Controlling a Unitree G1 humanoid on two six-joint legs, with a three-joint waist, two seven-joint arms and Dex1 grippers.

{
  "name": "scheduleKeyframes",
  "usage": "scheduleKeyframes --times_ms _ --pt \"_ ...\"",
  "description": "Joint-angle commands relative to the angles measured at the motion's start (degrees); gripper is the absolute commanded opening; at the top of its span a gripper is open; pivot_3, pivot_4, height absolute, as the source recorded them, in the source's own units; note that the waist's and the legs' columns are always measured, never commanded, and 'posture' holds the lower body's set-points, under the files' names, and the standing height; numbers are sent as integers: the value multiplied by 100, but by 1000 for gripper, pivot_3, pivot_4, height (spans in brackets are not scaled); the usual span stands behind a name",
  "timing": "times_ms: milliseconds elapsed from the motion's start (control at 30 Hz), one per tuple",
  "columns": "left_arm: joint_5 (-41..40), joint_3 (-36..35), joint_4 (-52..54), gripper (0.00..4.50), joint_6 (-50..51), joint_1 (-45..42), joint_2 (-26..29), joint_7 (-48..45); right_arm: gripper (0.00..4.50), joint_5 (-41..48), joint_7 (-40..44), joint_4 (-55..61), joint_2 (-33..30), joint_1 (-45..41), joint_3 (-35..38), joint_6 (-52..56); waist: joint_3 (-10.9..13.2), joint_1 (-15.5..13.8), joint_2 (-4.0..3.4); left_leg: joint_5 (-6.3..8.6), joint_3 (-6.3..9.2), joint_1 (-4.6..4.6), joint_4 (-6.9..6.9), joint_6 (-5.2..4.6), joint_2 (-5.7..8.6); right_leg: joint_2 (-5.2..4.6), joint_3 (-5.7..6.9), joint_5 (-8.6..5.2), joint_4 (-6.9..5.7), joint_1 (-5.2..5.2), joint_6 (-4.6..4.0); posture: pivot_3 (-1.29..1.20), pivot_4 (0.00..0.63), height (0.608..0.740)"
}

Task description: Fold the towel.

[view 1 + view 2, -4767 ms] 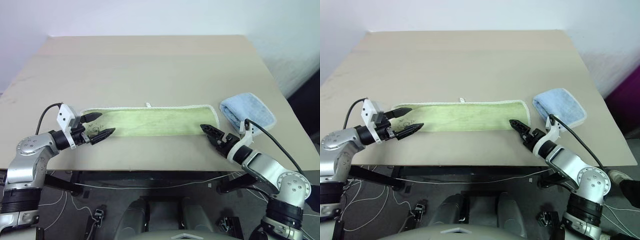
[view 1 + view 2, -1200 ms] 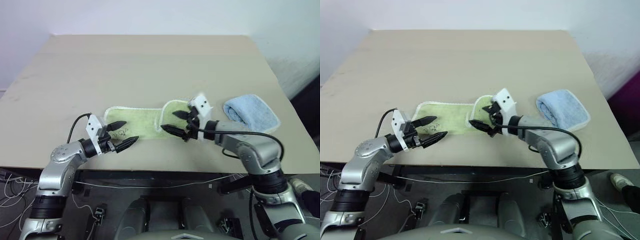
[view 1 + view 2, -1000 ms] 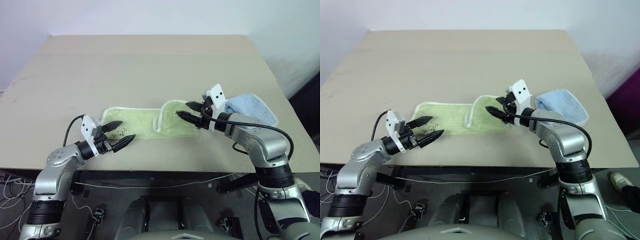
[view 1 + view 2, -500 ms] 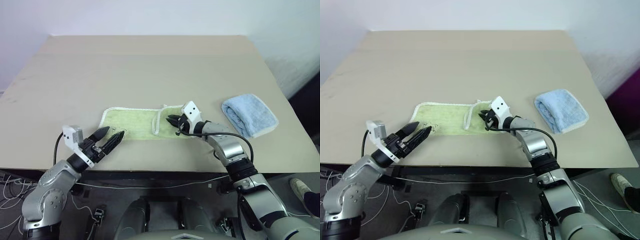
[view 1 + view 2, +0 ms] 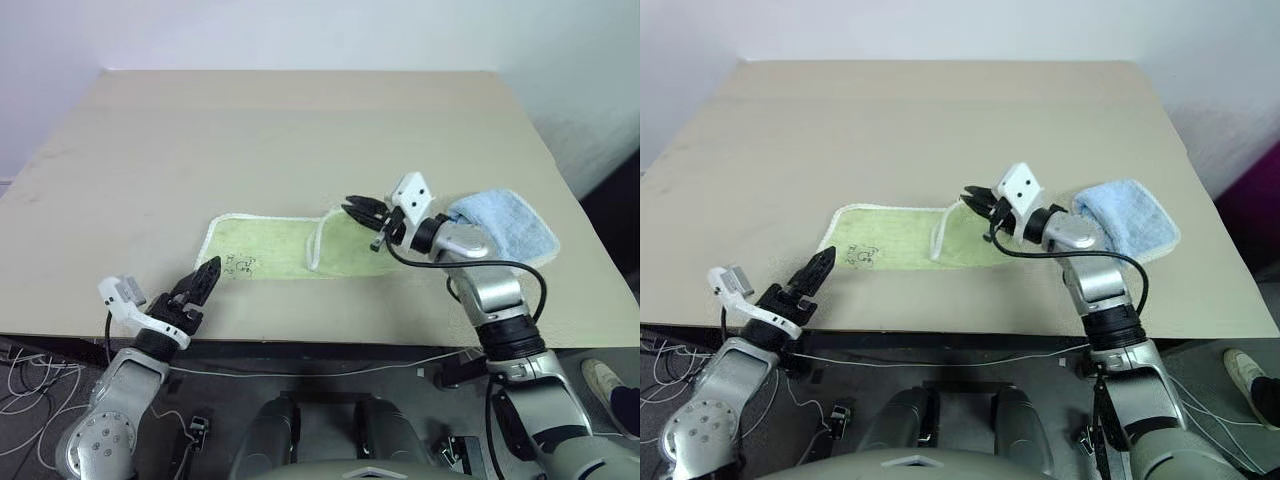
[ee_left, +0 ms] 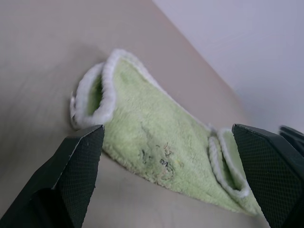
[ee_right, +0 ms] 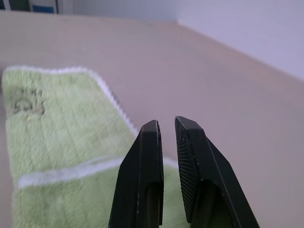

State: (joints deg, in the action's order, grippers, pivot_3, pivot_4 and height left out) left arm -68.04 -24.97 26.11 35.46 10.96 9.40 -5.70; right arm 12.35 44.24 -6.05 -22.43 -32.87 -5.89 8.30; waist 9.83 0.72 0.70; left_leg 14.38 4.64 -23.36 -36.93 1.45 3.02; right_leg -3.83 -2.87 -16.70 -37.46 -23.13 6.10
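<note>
The light green towel (image 5: 265, 250) lies flat near the table's front edge, its right end folded over to the left, with a white-edged flap (image 5: 318, 240) lying on the middle. A small dark print (image 7: 28, 105) marks its left part. My right gripper (image 5: 356, 209) hovers just above the folded part, its fingers shut with nothing between them. The towel (image 7: 52, 123) shows below it. My left gripper (image 5: 204, 277) stands open just in front of the towel's left end, apart from the cloth. Its wrist view looks across the towel (image 6: 156, 142) between widely spread fingers (image 6: 80, 161).
A folded light blue towel (image 5: 505, 225) lies to the right, close behind my right forearm. The tan table (image 5: 300, 130) stretches bare beyond the green towel. Its front edge runs right below my left gripper.
My right gripper shut, dipped to the fold, then rose, empty. My left arm drew back toward the front edge and rolled its wrist. The towel stays folded.
</note>
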Motion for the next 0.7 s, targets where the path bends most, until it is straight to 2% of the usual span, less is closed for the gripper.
scheduleKeyframes --times_ms 33,200,567,667,700 --pt "-581 -81 11 4500 -10 -137 -169 749 571 148 42 258 -58 -203 200 21 0 0 0 0 1 0 0 0 0 1 1 0 0 0 0 0 150 740" --pt "-793 -10 -410 4500 95 -368 -165 1308 571 107 6 162 -70 -200 268 15 0 1 0 0 0 0 0 0 0 7 1 0 0 -1 0 0 150 740" --pt "-788 101 -1162 4500 230 -973 51 1446 571 202 82 844 -182 396 265 372 -6 -80 -10 -1 5 9 -6 2 6 6 7 0 0 17 -1 0 150 740" --pt "-817 81 -1274 3937 212 -1085 74 1410 533 250 101 1101 -266 630 314 517 -6 -112 -11 -1 5 13 -6 2 7 5 7 0 1 22 -1 0 150 740" --pt "-830 74 -1285 3624 208 -1105 84 1387 533 261 100 1175 -290 699 326 550 -6 -124 -11 -1 5 13 -7 2 7 5 7 0 2 22 -1 0 150 740"
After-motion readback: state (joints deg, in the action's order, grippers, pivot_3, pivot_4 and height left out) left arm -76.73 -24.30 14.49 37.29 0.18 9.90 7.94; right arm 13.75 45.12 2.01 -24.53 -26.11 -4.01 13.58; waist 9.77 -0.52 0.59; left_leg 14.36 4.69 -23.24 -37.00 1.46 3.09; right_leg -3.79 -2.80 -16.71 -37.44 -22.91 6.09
